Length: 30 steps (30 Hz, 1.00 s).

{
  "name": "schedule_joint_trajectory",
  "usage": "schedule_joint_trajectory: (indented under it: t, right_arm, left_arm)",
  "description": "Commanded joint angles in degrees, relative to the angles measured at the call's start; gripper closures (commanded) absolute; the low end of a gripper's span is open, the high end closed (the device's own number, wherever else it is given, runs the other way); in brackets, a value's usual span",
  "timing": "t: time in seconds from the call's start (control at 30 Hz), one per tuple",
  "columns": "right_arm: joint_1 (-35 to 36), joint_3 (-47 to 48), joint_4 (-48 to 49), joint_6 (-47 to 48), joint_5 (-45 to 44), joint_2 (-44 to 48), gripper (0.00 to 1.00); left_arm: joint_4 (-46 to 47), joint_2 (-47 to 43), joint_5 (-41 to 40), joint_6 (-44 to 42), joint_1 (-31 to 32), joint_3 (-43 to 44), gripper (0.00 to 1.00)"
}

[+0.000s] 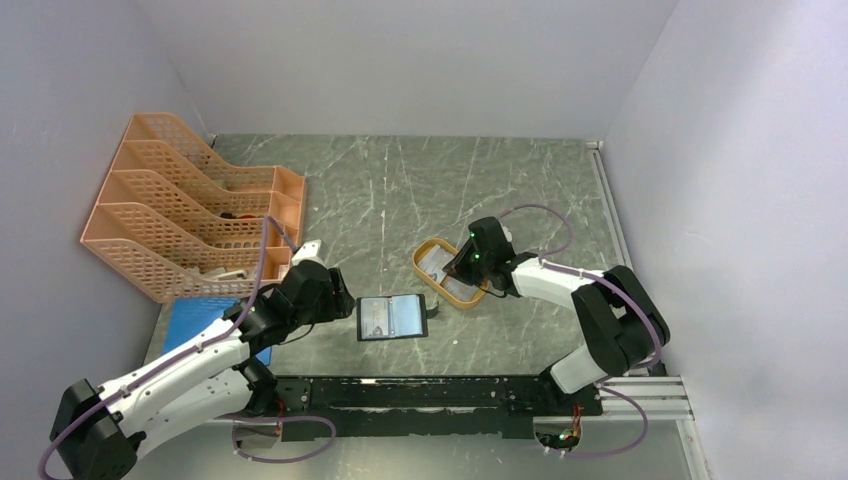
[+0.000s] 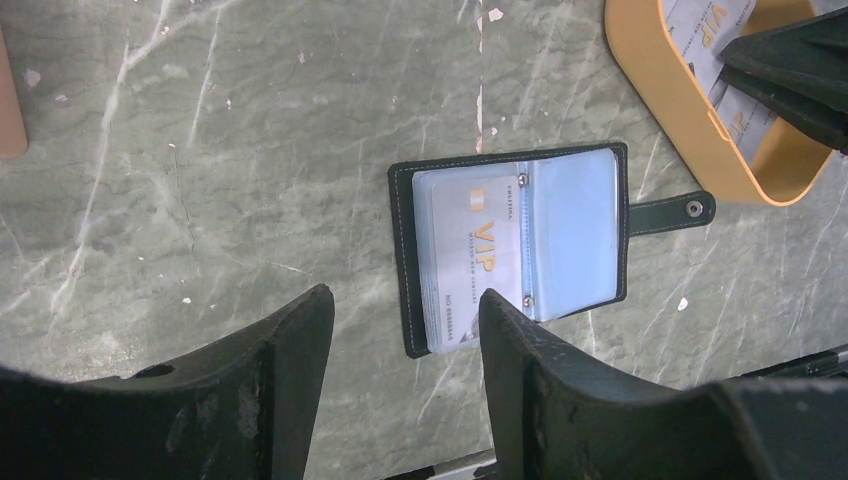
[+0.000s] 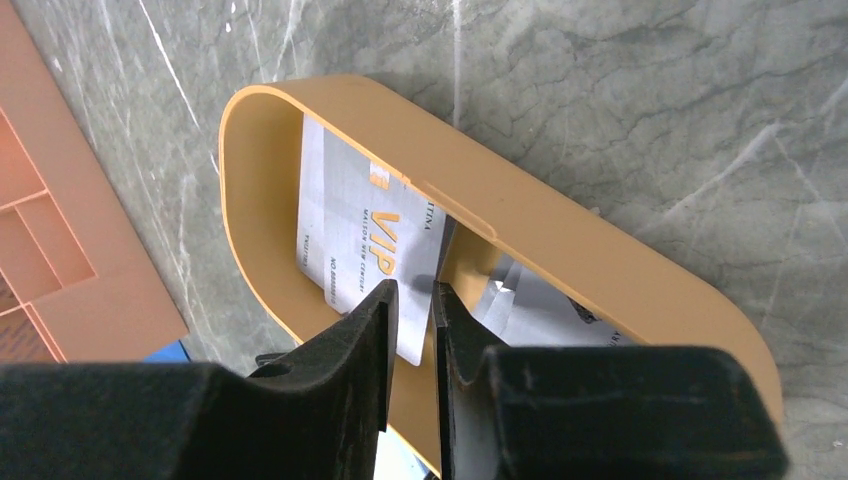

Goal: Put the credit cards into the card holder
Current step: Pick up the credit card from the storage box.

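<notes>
Black holder (image 1: 392, 317) open flat on the table (image 1: 400, 200) between the arms, just left of the tray (image 1: 428, 272). Already carrying one card (image 2: 478, 250) in its left pocket, none showing in the right. Other cards (image 3: 350, 230) in the tray, one leaning on the wall, more flat below.

Right gripper (image 3: 413, 290) down inside the tray, jaws nearly closed at the leaning card's lower corner. Cannot tell whether truly pinched or only straddled. Left gripper (image 2: 400, 340) with jaws well apart, holding nothing, low beside the holder, one finger over its near edge.

For a clean pick:
- Confirm a firm bite on a single card.
- Lift straight clear of the wall without dragging those beneath.
- Keep the card level, then aim its edge at the empty pocket's mouth.
- Pin the holder with the left finger against sliding.
</notes>
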State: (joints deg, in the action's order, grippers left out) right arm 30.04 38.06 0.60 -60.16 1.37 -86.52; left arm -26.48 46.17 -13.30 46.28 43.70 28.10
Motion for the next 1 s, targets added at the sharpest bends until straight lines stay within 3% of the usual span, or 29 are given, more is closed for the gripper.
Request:
schedule_joint_trajectory:
  t: [0.0,0.3,0.97]
  right_arm:
    - [-0.4,1.4,1.3,0.6,1.0,-1.0,0.77]
    - [-0.5,0.5,1.4,0.6,2.1,-2.0,0.72]
    - [-1.3,-2.3,1.8,0.3,2.3,0.7,0.89]
  left_arm:
    - [-0.5,0.5,-0.2,-0.9,0.0,2.0,0.40]
    - [0.0,-0.1,0.5,-0.3,0.0,0.6,0.40]
    - [0.2,0.0,0.5,-0.1,0.0,0.3,0.41]
